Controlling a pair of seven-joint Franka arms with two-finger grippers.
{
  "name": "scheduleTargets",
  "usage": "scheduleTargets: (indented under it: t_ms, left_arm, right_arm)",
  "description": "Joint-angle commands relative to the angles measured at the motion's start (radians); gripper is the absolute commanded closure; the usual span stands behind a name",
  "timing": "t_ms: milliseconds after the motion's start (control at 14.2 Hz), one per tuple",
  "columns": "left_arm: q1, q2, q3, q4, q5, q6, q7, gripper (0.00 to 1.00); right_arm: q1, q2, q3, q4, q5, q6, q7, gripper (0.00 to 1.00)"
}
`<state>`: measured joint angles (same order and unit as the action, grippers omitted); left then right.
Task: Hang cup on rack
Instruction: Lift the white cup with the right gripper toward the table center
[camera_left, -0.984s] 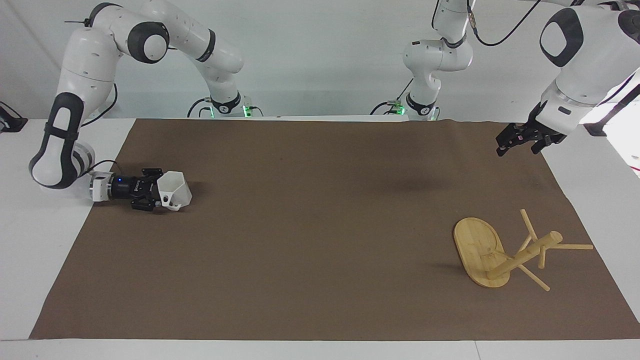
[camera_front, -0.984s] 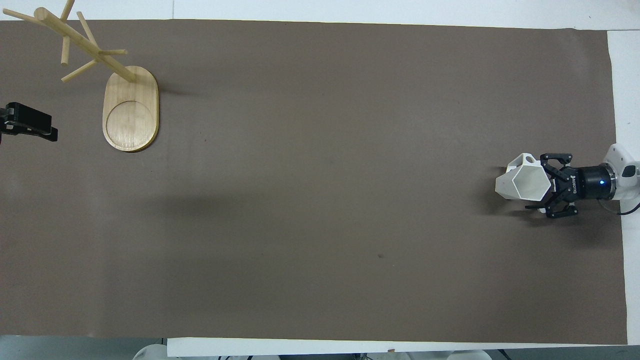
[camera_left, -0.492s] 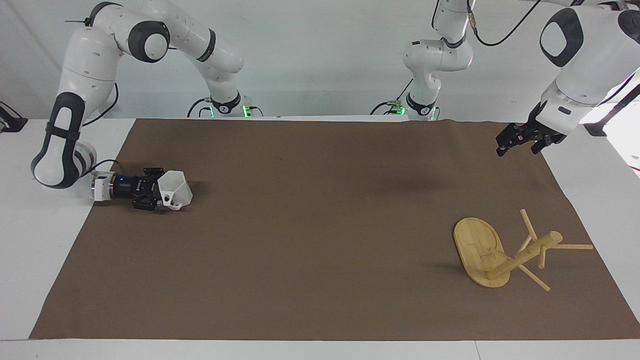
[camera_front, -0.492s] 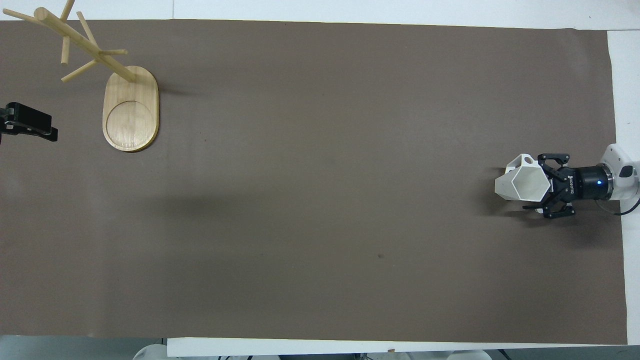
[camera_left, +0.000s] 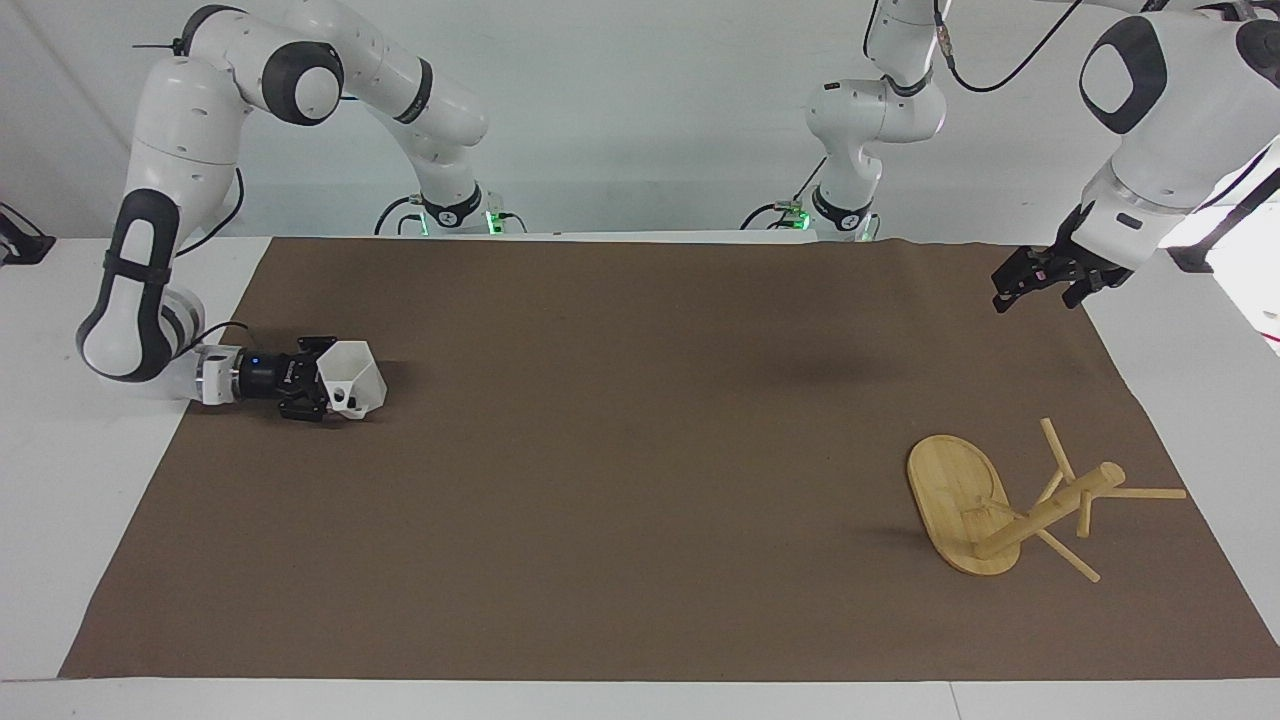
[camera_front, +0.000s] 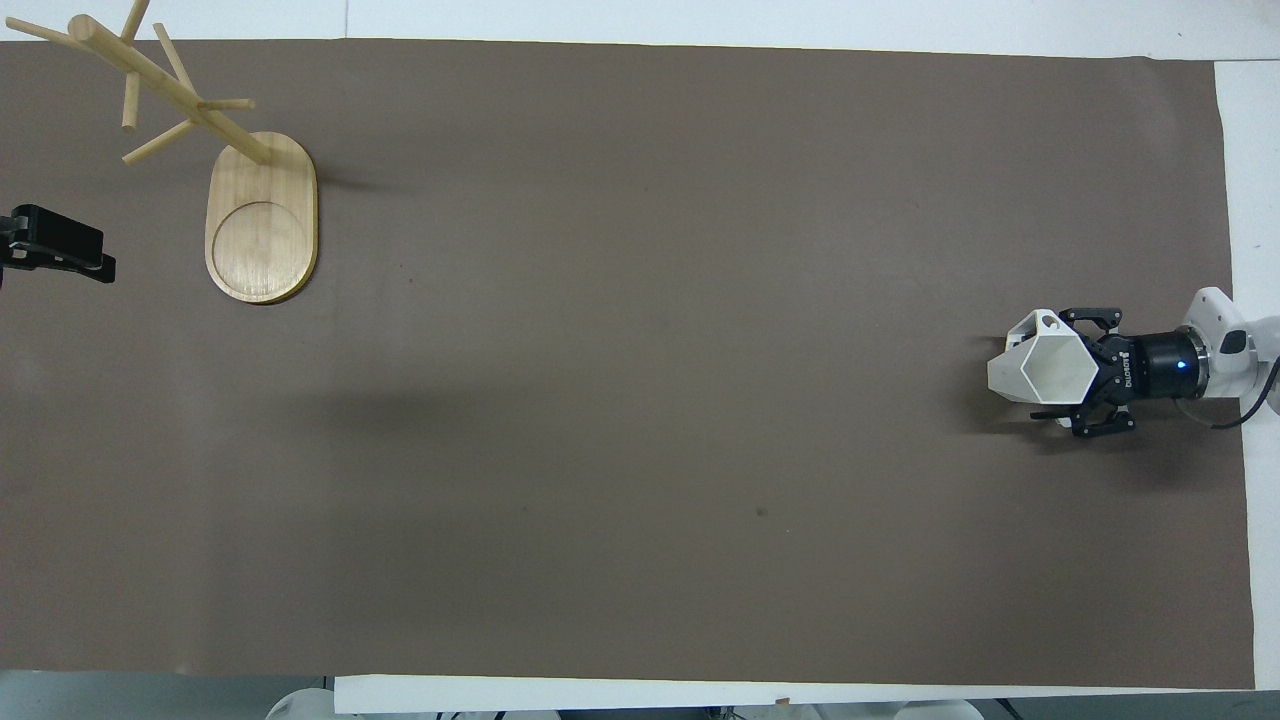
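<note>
From the facing view I see wide bare room on the brown mat (camera_left: 640, 450) between the cup (camera_left: 352, 379), at the right arm's end, and the rack (camera_left: 1010, 505), at the left arm's end. The right gripper (camera_left: 322, 392) lies level and low, fingers open around the cup. The left gripper (camera_left: 1035, 280) waits raised over the mat's edge; it is wide open.

From overhead, the rack (camera_front: 260, 215) stands upright on its oval base, the cup (camera_front: 1045, 368) well apart from it near the mat's end edge, rim showing, between the right gripper's open fingers. Only the left gripper (camera_front: 60, 250) tip shows.
</note>
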<state>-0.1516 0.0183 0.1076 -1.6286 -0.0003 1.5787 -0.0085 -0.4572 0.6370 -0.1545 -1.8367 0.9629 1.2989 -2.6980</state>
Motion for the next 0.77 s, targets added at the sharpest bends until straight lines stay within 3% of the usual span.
scheduleTargets:
  t_ms: [0, 141, 211, 492, 703]
  left_arm:
    - [0.006, -0.026, -0.006, -0.028, 0.020, 0.007, 0.010, 0.00]
    - [0.007, -0.026, -0.008, -0.028, 0.020, 0.007, 0.010, 0.00]
    - [0.006, -0.026, -0.008, -0.028, 0.020, 0.007, 0.010, 0.00]
    - [0.006, -0.026, -0.006, -0.028, 0.020, 0.007, 0.010, 0.00]
    - [0.007, -0.026, -0.006, -0.028, 0.020, 0.007, 0.010, 0.00]
  right_arm:
    - [0.014, -0.030, 0.000, -0.038, 0.023, 0.019, -0.019, 0.35]
    - [0.047, -0.034, 0.000, -0.035, 0.027, 0.017, -0.006, 0.58]
    - [0.080, -0.051, 0.001, -0.035, 0.037, 0.019, 0.015, 0.62]
    - [0.315, -0.164, 0.001, -0.035, 0.215, 0.118, 0.260, 0.63]
    - [0.515, -0.184, 0.001, -0.035, 0.393, 0.273, 0.377, 0.63]
